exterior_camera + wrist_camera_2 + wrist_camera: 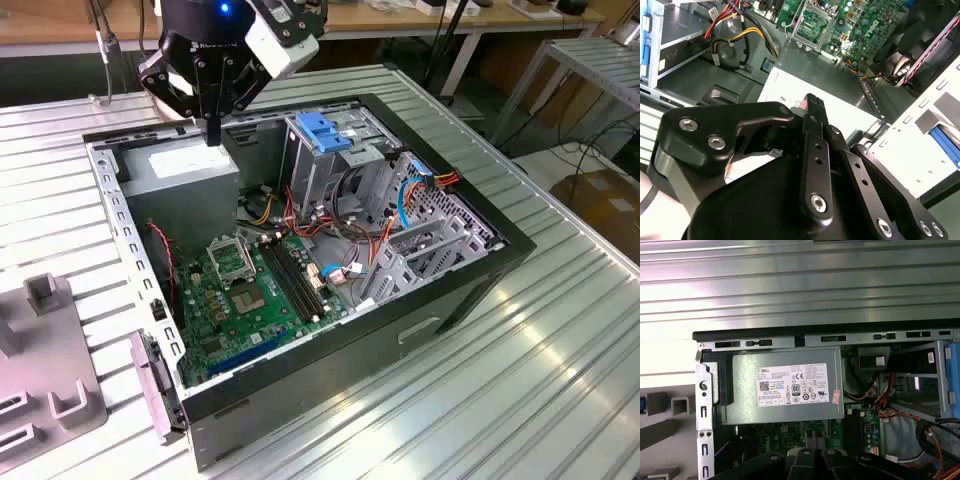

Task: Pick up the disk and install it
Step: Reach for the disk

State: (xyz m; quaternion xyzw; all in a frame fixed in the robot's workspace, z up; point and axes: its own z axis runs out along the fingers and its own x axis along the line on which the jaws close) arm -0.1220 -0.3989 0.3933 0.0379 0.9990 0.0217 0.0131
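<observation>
Hovering over the grey power supply (185,168) inside the open computer case (440,310), the gripper (213,136) shows fingers (814,106) clenched together (grasping nothing)

I count one case (470,290). In it are one power supply (185,180), one motherboard (240,300), one drive cage (310,175) and one blue latch (322,130). Beside the case is one grey fixture (40,370). Over it is my one pincer (212,138).

Bright, even light falls from overhead. Glare streaks the ribbed table (560,340) in the exterior view (nearly white in the first wrist view). The case (400,335) interior sits in soft shade; the black gripper (815,104) glints at its screws.
</observation>
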